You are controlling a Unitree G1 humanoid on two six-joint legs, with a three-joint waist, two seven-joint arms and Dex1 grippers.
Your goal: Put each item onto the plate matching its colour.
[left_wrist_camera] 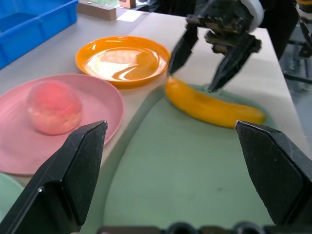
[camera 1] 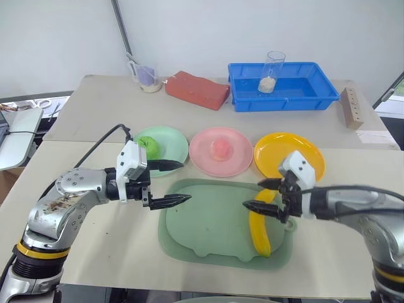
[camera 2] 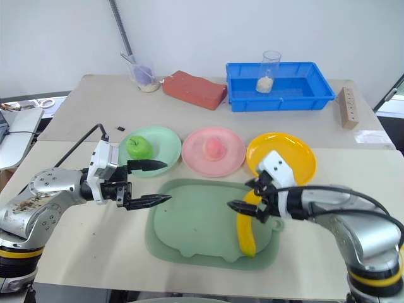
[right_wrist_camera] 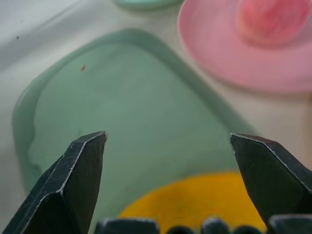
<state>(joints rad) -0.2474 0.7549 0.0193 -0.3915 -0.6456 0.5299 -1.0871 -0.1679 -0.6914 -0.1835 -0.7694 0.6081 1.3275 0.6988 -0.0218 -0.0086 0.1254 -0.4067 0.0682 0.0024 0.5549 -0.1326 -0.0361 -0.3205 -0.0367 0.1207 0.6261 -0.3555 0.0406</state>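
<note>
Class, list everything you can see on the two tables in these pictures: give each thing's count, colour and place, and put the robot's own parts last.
Apple: one, green, on the green plate.
Peach: one, pink, on the pink plate.
Banana: one, yellow, on the tray's right side.
Yellow plate: one, bare, right of the pink plate.
Tray: one, grey-green, near table.
Bin: one, blue, far table.
Glass: one, clear, in the bin.
Brick: one, red, far table.
Wooden block: one, far right.
Left gripper: black, open, over the tray's left edge.
Right gripper: black, open, over the banana.
</note>
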